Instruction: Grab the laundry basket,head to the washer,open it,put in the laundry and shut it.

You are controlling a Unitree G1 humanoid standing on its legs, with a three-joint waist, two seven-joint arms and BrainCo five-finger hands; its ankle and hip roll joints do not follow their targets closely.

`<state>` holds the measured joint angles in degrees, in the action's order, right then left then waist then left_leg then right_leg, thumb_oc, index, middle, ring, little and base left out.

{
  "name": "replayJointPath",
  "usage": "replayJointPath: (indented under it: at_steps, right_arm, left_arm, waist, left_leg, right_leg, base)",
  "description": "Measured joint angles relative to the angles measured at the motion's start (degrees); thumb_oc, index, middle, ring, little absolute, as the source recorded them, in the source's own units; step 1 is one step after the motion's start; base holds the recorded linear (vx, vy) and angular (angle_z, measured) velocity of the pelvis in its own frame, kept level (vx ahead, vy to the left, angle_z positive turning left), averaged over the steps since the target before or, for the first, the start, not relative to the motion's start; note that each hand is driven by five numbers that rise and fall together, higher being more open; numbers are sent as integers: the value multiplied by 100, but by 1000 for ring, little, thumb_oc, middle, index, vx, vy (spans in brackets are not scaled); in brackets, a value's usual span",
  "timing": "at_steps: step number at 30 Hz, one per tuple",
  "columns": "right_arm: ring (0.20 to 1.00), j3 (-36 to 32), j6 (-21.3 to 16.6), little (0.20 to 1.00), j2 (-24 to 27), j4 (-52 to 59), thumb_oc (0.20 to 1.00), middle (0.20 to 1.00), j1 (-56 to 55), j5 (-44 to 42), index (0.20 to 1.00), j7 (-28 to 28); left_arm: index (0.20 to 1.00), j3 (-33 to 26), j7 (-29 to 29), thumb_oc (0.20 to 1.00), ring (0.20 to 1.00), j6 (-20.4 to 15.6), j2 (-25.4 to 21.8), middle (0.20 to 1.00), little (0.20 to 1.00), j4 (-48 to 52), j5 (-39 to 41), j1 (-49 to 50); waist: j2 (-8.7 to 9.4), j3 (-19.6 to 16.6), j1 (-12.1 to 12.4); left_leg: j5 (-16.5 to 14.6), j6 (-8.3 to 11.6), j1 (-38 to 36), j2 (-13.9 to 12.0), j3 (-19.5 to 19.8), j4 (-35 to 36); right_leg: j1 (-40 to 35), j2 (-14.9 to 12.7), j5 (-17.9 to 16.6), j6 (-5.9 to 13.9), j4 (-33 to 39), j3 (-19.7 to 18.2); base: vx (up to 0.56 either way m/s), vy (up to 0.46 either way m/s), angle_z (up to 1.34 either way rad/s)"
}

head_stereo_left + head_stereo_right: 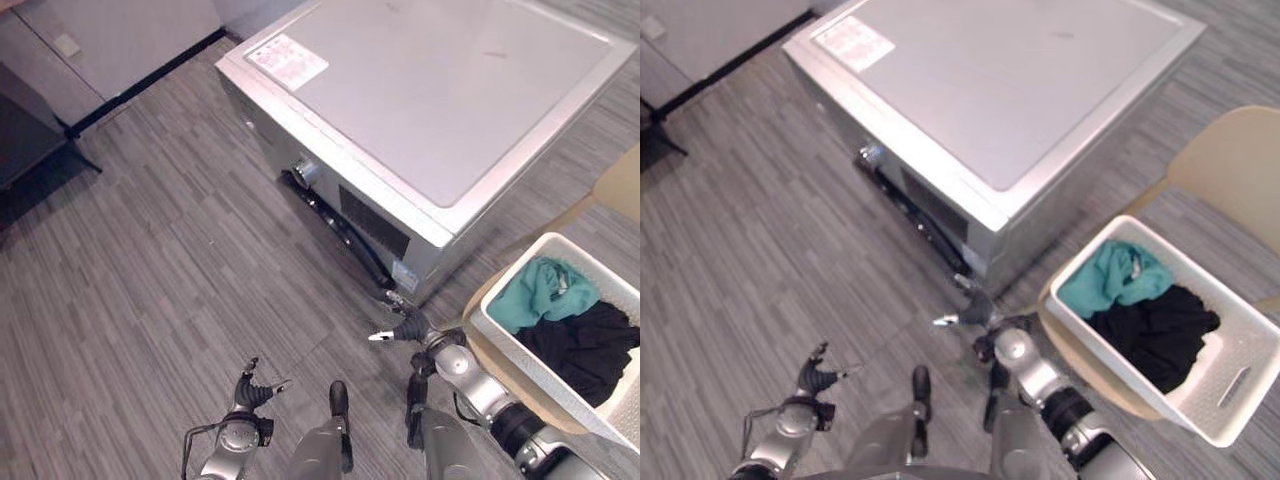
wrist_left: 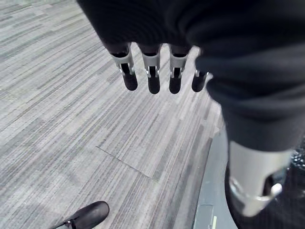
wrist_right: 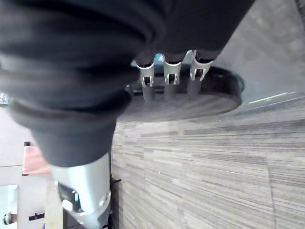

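Grey striped plank floor (image 1: 150, 270) covers the room. A pale wall (image 1: 120, 40) with dark baseboard (image 1: 150, 75) runs behind. A beige chair (image 1: 1230, 165) stands at the right.

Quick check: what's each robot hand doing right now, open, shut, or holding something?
Left robot hand: open, fingers straight, holding nothing, above the floor.
Right robot hand: open, fingers straight, reaching toward the washer door, holding nothing.

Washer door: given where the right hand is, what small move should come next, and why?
Probably ease the right hand forward to the dark door on the washer front and hook its straight fingers on the door's edge. The door looks closed, the hand holds nothing, and the laundry basket with clothes sits on a chair alongside.
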<state>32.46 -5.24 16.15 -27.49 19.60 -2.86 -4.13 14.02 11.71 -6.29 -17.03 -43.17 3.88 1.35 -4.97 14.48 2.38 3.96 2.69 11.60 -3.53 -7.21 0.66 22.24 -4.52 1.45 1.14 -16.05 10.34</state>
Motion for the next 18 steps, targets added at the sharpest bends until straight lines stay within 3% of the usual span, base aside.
replayJointPath:
  at_steps: [9, 18]
  right_arm:
    - [1000, -609, -138, 1000, -44, 0, 1000, 1000, 686, 104, 1000, -992]
    - [1000, -546, -130, 1000, -166, -85, 1000, 1000, 727, 269, 1000, -1208]
  left_arm:
    - [1000, 32, 220, 1000, 1000, -107, -7, 1000, 1000, 13, 56, -171]
    - [1000, 158, 256, 1000, 1000, -132, -8, 1000, 1000, 24, 60, -412]
  waist:
    - [-57, 194, 163]
    - [-49, 492, 245]
  left_leg:
    - [149, -50, 340, 112, 132, 42]
    - [182, -56, 402, 125, 184, 88]
  right_leg:
    - [287, -146, -61, 86, -37, 88]
    - [285, -154, -86, 52, 65, 179]
  base:
    - [-36, 37, 10]
    - [-2, 9, 4]
